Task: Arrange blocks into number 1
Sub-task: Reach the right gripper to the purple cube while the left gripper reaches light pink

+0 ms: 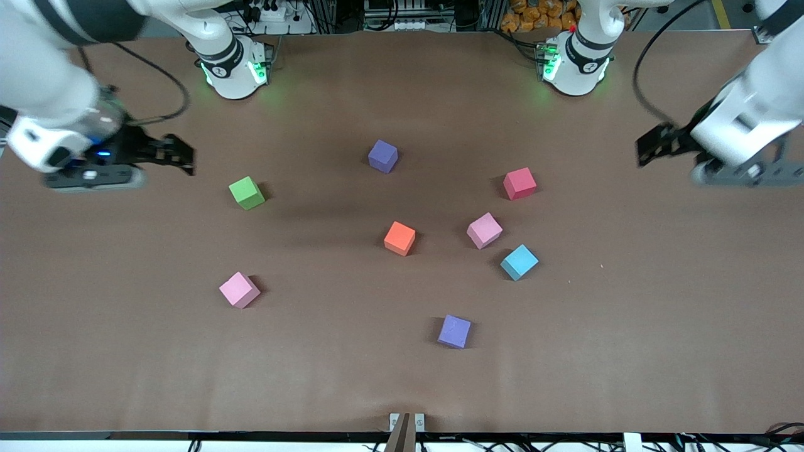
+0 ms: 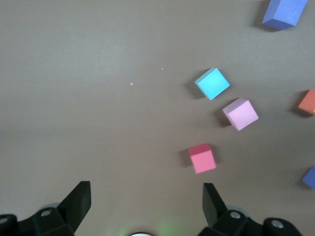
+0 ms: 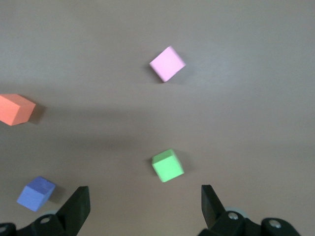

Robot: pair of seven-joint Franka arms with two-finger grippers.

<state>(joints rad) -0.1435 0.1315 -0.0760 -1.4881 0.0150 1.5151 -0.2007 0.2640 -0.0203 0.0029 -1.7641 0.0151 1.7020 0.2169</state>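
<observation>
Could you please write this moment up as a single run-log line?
stage: not started | blocks: eight scattered singly, none touching, green block closest to right pincer | left pincer: open, empty, above table | right pincer: open, empty, above table

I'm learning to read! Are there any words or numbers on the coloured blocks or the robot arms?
None can be read.
The foam cubes, such as the orange foam cube and the green foam cube, have plain faces.
The brown table cover is unmarked.

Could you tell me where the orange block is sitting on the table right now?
In the front view the orange block lies mid-table, beside a light pink block toward the left arm's end, nearer the camera than the upper purple block.
</observation>
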